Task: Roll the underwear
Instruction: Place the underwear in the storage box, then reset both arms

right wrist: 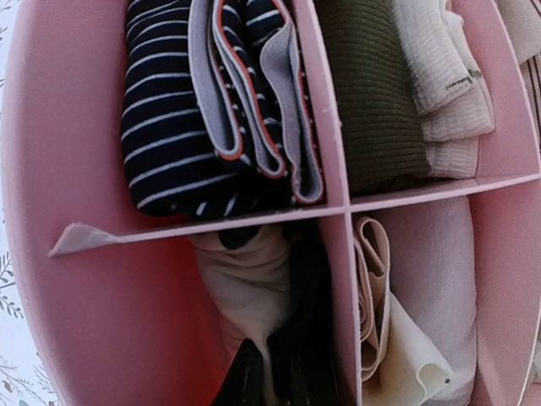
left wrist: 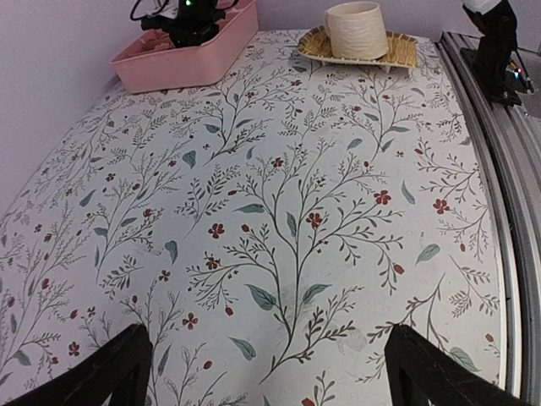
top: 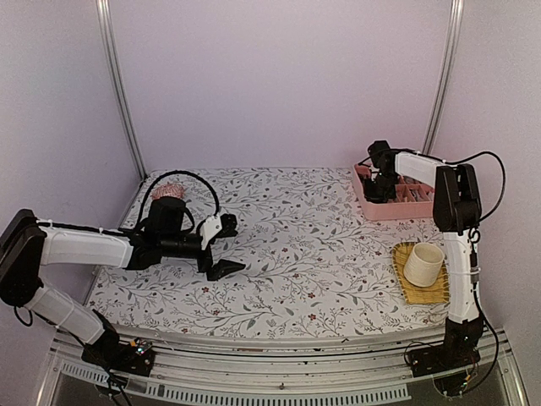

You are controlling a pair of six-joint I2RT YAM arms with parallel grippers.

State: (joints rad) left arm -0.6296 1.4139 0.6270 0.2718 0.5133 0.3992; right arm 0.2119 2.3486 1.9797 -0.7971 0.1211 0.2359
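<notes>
Left pincer is hanging wide over the floral worktop; right pincer is sitting narrow against beige black-edged cloth briefs.

Smooth pink plastic organizer, soft striped knit underwear, matt floral table cover.

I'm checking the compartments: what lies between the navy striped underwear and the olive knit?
A pink divider wall stands between the navy striped underwear and the olive knit; the right wrist view shows it.

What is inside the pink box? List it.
I see striped navy underwear, green cloth, cream knit, beige underwear and a pale folded cloth. Anything beneath them in the pink box is covered.
</notes>
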